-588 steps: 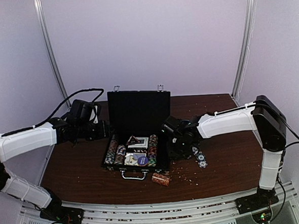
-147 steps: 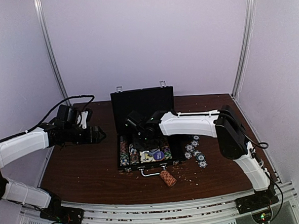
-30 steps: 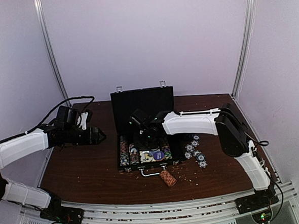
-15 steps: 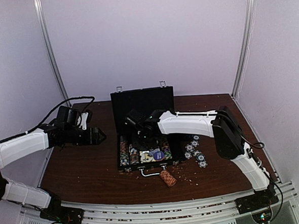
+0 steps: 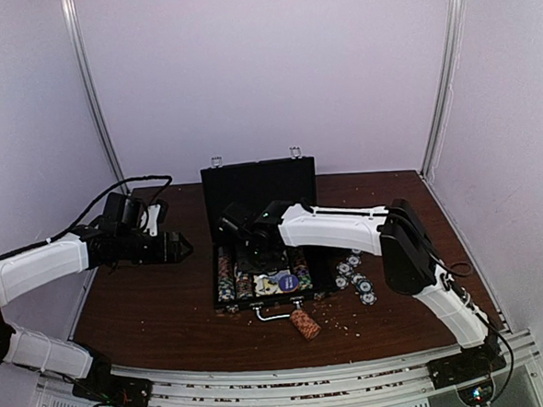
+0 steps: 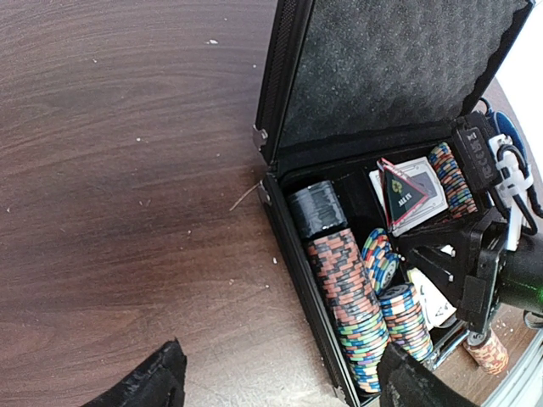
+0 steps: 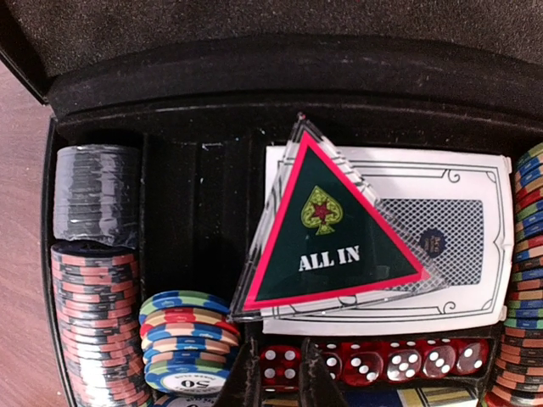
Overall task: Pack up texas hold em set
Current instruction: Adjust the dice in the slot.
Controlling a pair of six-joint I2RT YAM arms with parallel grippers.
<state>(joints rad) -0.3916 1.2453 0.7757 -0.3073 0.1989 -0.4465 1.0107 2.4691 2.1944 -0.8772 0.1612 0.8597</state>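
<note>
The black briefcase [image 5: 223,278] stands open at mid-table, its lid [image 5: 257,184] upright. Rows of striped chips [image 6: 352,297] fill its left side. In the right wrist view a card deck [image 7: 441,246] lies under a clear "ALL IN" triangle [image 7: 327,229], with a row of red dice [image 7: 399,360] below. My right gripper [image 5: 253,258] reaches down into the case. Its narrow jaws [image 7: 284,373] sit against both sides of the leftmost red die [image 7: 281,366]. My left gripper [image 5: 184,247] hovers open and empty over bare table left of the case [image 6: 280,390].
Several loose chips [image 5: 354,277] lie on the table right of the case. A short roll of chips [image 5: 306,324] lies in front of it, by the silver handle [image 5: 276,314]. Crumb-like specks dot the brown table [image 5: 148,303]. White walls enclose the table.
My right arm has swung a little to the left inside the case over the last second. The left arm and the case have not moved.
</note>
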